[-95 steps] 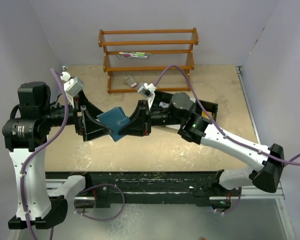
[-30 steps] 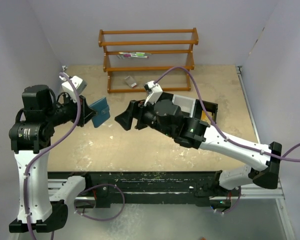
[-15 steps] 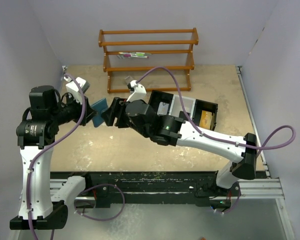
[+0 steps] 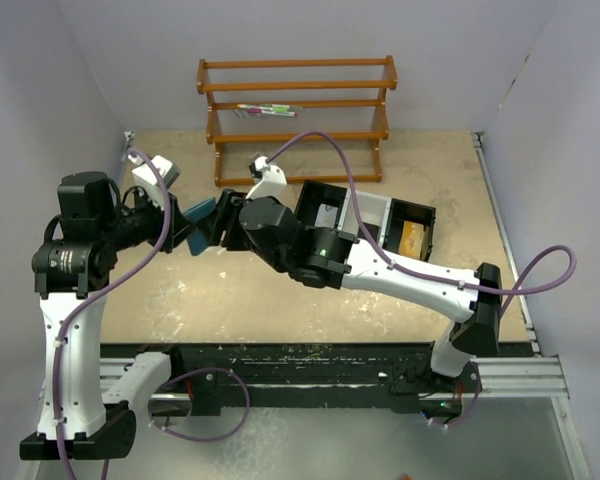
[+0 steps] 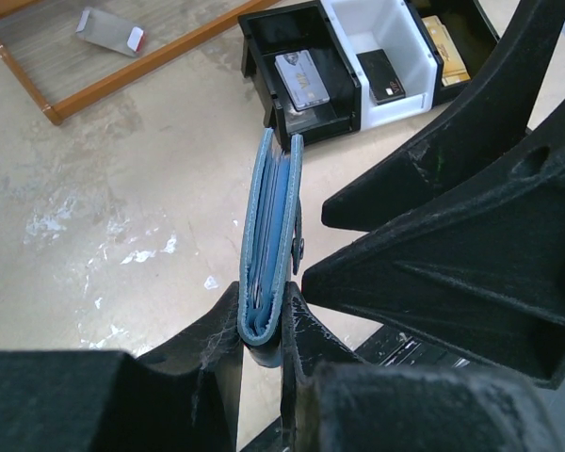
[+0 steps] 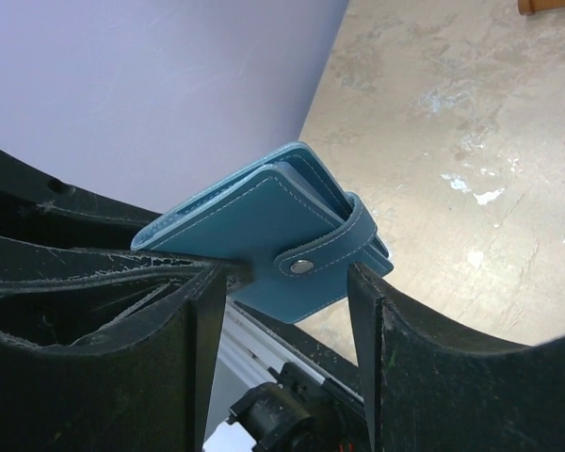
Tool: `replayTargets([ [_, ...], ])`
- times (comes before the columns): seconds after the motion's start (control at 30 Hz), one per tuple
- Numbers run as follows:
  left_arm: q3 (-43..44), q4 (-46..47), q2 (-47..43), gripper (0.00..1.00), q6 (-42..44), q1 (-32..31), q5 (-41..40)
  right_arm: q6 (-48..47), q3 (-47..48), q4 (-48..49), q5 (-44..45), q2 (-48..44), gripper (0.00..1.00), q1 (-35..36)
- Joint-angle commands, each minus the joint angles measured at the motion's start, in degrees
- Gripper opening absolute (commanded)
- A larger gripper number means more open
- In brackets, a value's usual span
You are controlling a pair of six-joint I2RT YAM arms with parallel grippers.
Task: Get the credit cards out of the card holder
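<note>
The teal-blue card holder [image 5: 271,221] is upright and edge-on, with my left gripper [image 5: 262,325] shut on its lower end. Its snap tab [image 6: 313,262] is fastened, and thin card edges show between its leaves. My right gripper [image 6: 287,282] has come in from the other side, and its open fingertips [image 6: 360,282] are just short of the holder's [image 6: 254,226] flat face. In the top view both grippers meet at the holder [image 4: 200,209], above the table's left part. One grey credit card [image 5: 304,77] and one black one [image 5: 386,88] lie in the tray.
The black three-compartment tray [image 4: 427,215] sits right of centre, with an orange-brown item [image 4: 412,237] in its right bay. A wooden rack [image 4: 295,135] stands at the back, with a small silver object [image 4: 260,162] inside its base. The purple wall is close on the left.
My right arm swung left from mid-table to the card holder, and its jaws opened. My left arm took hold of the holder and moved left and down.
</note>
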Motion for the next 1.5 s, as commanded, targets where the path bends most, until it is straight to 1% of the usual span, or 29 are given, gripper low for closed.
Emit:
replayTargets([
  [0.0,2.67,0.26,-0.26,0.0,0.16,-0.05,6.76,1.84,2.48,0.52,3.71,0.61,0.55,0.19],
  [0.23,4.29,0.12,-0.1,0.0,-0.14,-0.09,8.28,4.08,0.79,-1.16,4.43,0.84,0.46,0.18],
  [0.33,4.44,0.09,-0.12,0.0,-0.18,-0.05,8.63,5.55,0.11,-3.04,4.05,1.15,0.42,0.15],
  [0.47,4.33,-0.94,-0.43,0.0,0.38,-0.05,10.45,6.97,-0.67,-3.28,4.82,0.75,0.35,0.14],
  [0.6,3.89,-2.81,-0.63,0.0,2.61,-0.07,11.51,6.66,0.29,-3.63,6.46,0.83,0.29,0.14],
  [0.8,3.95,-3.26,-1.51,0.0,5.0,-0.07,9.76,6.56,2.54,-6.4,7.53,2.49,0.22,0.15],
  [0.9,4.3,-2.93,-1.87,0.0,5.94,-0.06,8.31,7.02,2.48,-7.68,8.09,2.81,0.15,0.14],
  [0.93,4.19,-2.65,-2.11,0.0,6.23,-0.06,7.71,7.02,2.32,-7.91,8.24,2.82,0.11,0.14],
  [1.07,3.9,-2.06,-2.65,0.0,7.38,-0.05,5.6,6.78,1.59,-9.0,9.07,2.61,0.0,0.14],
  [1.3,3.74,-1.53,-3.57,0.0,8.94,-0.05,3.06,6.73,-2.26,-9.19,10.38,-0.43,0.0,0.14],
  [1.47,4.02,-2.26,-3.9,0.0,9.74,-0.05,2.99,4.5,-4.43,-10.19,12.62,-3.25,0.0,0.19],
])
